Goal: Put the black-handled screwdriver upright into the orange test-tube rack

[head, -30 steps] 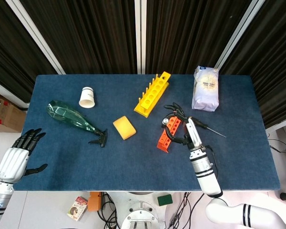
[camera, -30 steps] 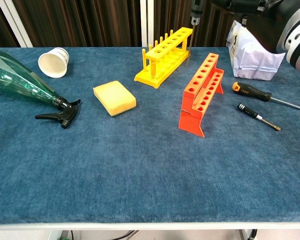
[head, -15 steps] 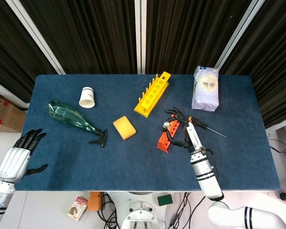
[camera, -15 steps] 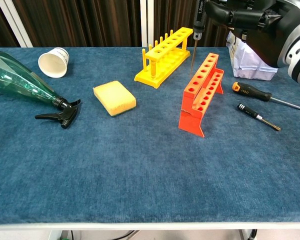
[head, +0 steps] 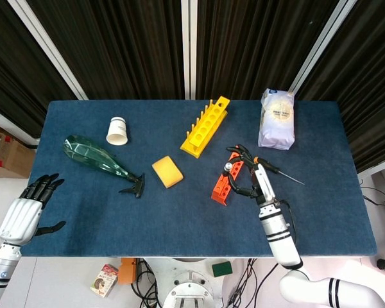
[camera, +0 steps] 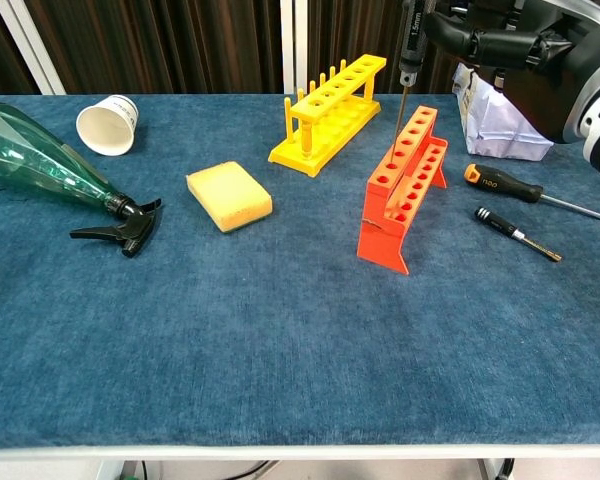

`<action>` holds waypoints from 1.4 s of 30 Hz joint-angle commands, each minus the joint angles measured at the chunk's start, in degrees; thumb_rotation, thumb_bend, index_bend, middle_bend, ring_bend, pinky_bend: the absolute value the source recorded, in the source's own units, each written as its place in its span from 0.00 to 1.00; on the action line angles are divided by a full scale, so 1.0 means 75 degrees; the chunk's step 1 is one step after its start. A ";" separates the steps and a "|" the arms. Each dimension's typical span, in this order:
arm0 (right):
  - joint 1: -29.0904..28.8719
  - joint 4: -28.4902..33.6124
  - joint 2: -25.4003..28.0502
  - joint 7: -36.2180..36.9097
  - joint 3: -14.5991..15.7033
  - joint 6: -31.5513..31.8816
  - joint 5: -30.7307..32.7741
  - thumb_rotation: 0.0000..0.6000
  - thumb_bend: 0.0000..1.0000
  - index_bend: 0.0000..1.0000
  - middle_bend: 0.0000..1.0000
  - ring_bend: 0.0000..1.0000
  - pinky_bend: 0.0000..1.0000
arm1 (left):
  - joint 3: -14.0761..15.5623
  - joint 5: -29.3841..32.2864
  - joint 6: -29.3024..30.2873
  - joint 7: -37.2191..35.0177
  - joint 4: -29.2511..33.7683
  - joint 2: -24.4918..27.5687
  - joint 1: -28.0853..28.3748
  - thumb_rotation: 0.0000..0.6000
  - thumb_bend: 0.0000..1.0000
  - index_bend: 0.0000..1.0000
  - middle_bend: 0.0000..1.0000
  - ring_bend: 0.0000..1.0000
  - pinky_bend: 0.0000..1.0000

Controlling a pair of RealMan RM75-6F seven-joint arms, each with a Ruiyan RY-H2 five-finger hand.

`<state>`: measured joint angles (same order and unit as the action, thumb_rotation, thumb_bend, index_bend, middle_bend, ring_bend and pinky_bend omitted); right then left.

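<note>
Since the last frames our right hand (camera: 525, 50) has carried the black-handled screwdriver (camera: 411, 35) over the orange test-tube rack (camera: 404, 185). Fingers closed around handle; shaft upright, tip at a top-row hole. Insertion looks imminent. Left hand (head: 22, 215) idle, fingers spread.

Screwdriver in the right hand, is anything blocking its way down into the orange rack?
Nothing visible blocks it. The right hand holds the screwdriver upright, its shaft coming down right at the top row of holes of the orange rack. Those holes look empty. The other two screwdrivers lie on the table to the side.
</note>
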<state>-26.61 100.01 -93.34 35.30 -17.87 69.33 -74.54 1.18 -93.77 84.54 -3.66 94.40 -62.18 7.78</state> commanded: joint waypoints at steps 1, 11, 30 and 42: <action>-0.0006 -0.0056 -0.0008 0.0094 0.0004 -0.0034 -0.0026 1.00 0.44 0.72 0.18 0.00 0.00 | 0.0000 0.0004 -0.0005 0.0003 0.0000 -0.0002 0.0002 1.00 0.07 0.13 0.09 0.05 0.19; -0.0033 -0.0303 -0.0123 0.0274 0.0017 -0.0048 -0.0103 1.00 0.44 0.72 0.18 0.00 0.00 | 0.0004 0.0011 0.0004 -0.0050 -0.0029 0.0005 0.0000 1.00 0.07 0.14 0.09 0.05 0.19; -0.0116 -0.1107 -0.0448 0.0319 0.0161 -0.0462 0.0156 1.00 0.43 0.75 0.18 0.00 0.00 | 0.0024 -0.0048 0.0108 -0.0082 -0.0035 0.0025 -0.0042 1.00 0.07 0.14 0.09 0.05 0.19; -0.0172 -0.1697 -0.0753 0.0309 0.0254 -0.0655 0.0187 1.00 0.42 0.75 0.18 0.00 0.00 | 0.0020 -0.0051 0.0145 -0.0118 -0.0048 0.0039 -0.0057 1.00 0.07 0.14 0.09 0.05 0.19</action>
<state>-27.90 87.41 -98.87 37.55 -16.02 64.44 -73.06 1.33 -94.14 85.62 -4.56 94.04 -61.89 7.35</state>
